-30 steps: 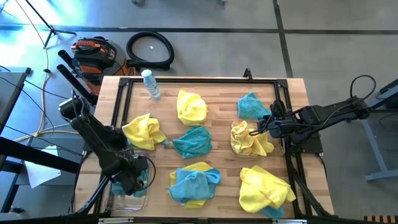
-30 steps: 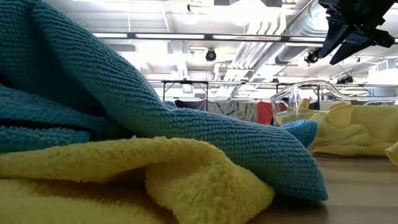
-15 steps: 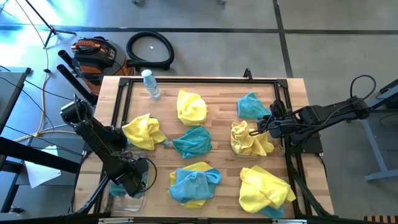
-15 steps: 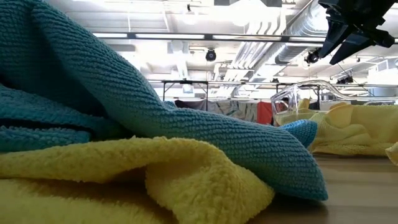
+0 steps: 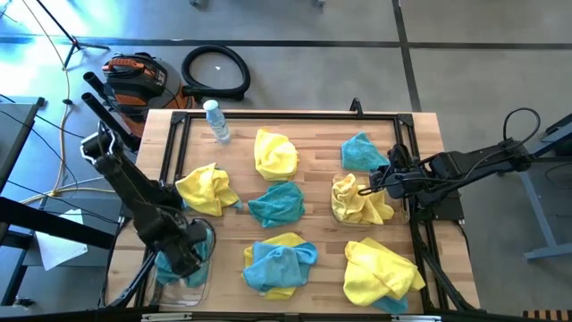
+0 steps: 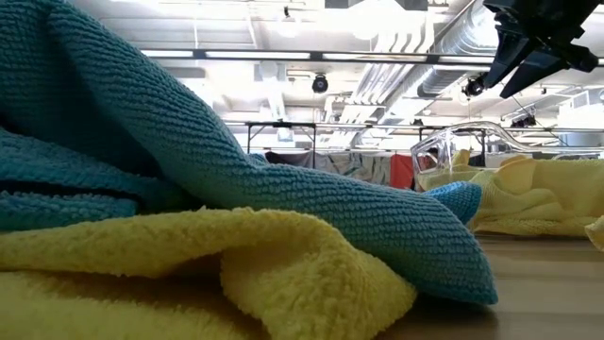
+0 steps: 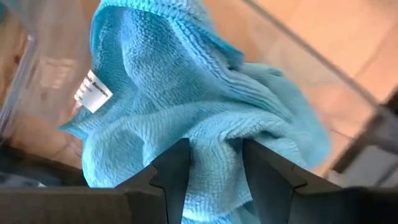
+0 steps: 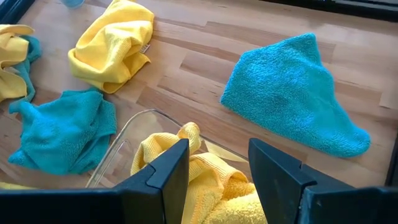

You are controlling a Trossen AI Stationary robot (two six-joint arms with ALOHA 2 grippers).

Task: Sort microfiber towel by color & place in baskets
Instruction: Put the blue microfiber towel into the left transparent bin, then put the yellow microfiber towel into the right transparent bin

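Observation:
My left gripper [image 5: 186, 253] [image 7: 214, 171] is at the table's near left corner, over a clear basket [image 5: 183, 288], and is part open above a teal towel [image 7: 186, 106] with a white tag. My right gripper [image 5: 374, 183] [image 8: 217, 168] hovers open above the other clear basket [image 8: 137, 121] [image 5: 338, 192], which holds yellow towels [image 8: 205, 177]. Loose towels lie on the table: yellow ones [image 5: 207, 190] [image 5: 274, 154] [image 5: 380, 273], teal ones [image 5: 277, 203] [image 5: 362, 152], and a teal one on a yellow one [image 5: 279, 265]. My left gripper has its two fingers apart over a bunched fold of the teal towel [image 7: 214, 146], coming from above. The rest of the towel spreads below the fingers inside the basket, slack, against its clear wall [image 7: 25, 68].
A clear water bottle [image 5: 215, 121] lies near the table's far left corner. A black frame [image 5: 286, 114] runs around the wooden top. In the low view a teal and yellow towel heap [image 6: 189, 217] fills the foreground. Bare wood shows between the towels.
My left arm has swung its upper part toward the far left, and its gripper has shifted slightly toward the table's left edge over the basket. More of the teal towel now shows inside that basket. My right arm has kept still.

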